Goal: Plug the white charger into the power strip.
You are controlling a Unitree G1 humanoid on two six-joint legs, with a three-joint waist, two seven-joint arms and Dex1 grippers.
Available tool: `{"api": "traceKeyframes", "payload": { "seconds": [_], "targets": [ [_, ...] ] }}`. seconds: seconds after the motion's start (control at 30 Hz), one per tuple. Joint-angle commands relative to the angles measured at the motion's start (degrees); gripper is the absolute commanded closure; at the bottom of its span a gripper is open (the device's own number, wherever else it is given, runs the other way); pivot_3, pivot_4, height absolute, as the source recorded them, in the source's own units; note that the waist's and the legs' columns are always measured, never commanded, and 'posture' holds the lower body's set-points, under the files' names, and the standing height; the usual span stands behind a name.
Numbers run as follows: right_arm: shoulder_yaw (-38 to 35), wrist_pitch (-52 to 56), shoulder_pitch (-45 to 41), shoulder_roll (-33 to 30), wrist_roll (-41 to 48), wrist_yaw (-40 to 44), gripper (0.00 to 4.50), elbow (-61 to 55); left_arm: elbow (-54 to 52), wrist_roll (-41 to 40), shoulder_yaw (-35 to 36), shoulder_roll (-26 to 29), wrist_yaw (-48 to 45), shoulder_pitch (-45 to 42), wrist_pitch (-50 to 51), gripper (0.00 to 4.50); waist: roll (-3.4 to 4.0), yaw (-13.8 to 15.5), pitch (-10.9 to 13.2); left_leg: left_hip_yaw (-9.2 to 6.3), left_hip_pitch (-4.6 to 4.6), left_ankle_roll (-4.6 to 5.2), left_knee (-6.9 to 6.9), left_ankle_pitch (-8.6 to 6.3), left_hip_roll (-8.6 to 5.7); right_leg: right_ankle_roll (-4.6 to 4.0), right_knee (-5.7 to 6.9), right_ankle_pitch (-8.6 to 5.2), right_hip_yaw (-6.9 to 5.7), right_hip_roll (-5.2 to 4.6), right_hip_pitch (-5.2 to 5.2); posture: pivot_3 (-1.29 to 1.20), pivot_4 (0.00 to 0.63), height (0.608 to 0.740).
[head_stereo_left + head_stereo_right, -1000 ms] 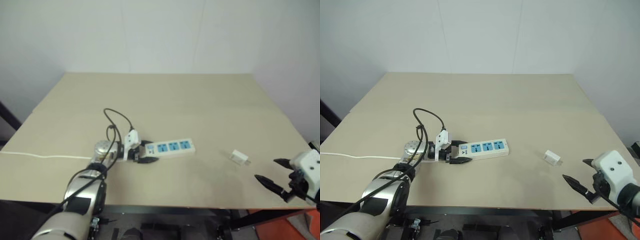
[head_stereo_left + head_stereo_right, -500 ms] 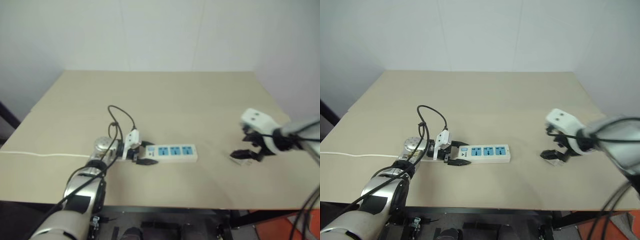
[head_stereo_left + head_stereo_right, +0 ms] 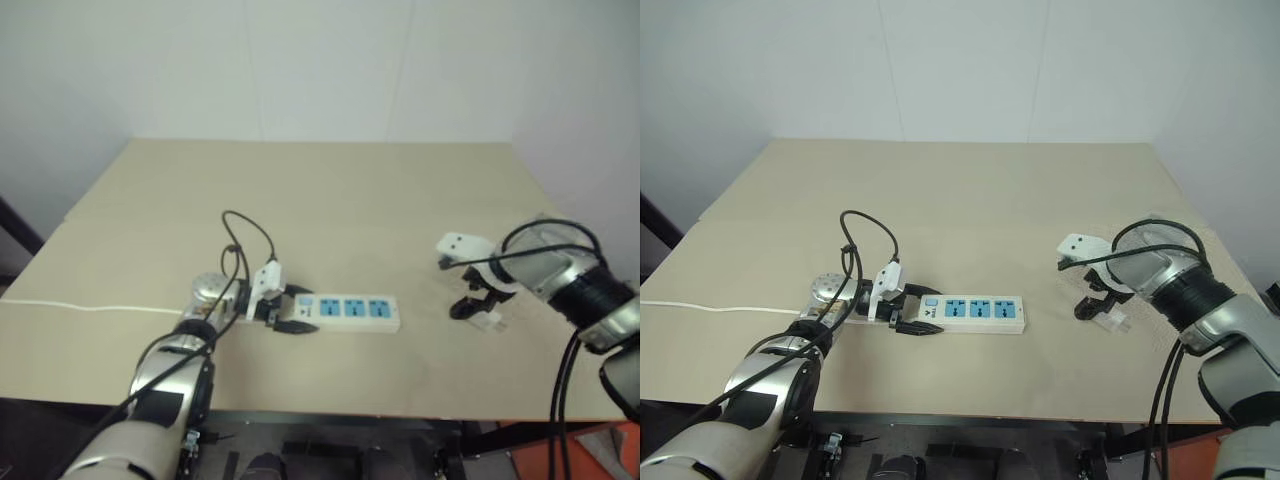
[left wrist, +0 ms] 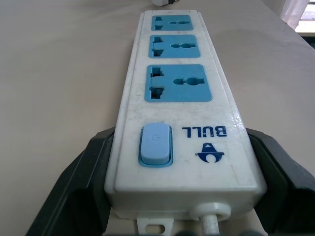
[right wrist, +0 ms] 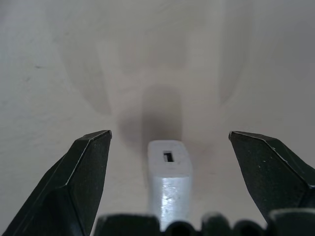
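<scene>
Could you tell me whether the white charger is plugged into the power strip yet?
Not yet. The white charger lies on the table between the open right gripper's fingers, and all three blue sockets on the power strip are empty.

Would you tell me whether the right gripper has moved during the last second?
Yes: the right gripper moved from the table's near edge onto the white charger.

- we read "bull" in blue capitals on the switch end of the power strip [image 4: 182, 123], upside down in the left wrist view.
- beside the word we see a small blue logo mark, with no letters we can make out.
- we find nothing else legible.
</scene>
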Motion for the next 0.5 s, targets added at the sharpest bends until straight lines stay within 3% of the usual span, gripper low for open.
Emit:
{"api": "traceKeyframes", "payload": {
  "seconds": [0.03, 0.47, 0.5],
  "targets": [
    [-0.5, 0.7, -0.5, -0.4, -2.0, 1.9, 0.00, -0.6, 0.2, 0.8, -1.2, -0.9, -0.7, 1.2, 0.6, 1.21, 0.00, 0.0, 0.0, 0.00, 0.00, 0.00, 0.00, 0.00, 0.00, 0.00, 0.00, 0.00, 0.00, 0.00, 0.00, 0.00, 0.150, 0.740],
    [-1.5, 2.7, 1.0, 1.2, -4.7, 2.6, 0.00, 2.4, 0.4, 1.7, -1.7, -0.2, 0.3, 1.5, 0.5, 1.21, 0.02, -0.1, 0.0, 0.00, 0.02, 0.00, 0.04, 0.00, 0.00, -0.01, 0.04, 0.01, 0.00, 0.00, 0.01, 0.00, 0.150, 0.740],
    [-1.4, 2.6, 1.1, 1.1, -5.0, 2.6, 0.18, 2.7, 0.4, 1.8, -1.8, -0.1, 0.3, 1.5, 0.5, 1.21, 0.02, -0.1, 0.0, 0.00, 0.02, 0.00, 0.04, 0.00, 0.00, -0.01, 0.05, 0.01, 0.00, 0.00, 0.01, 0.00, 0.150, 0.740]
  ]
}}
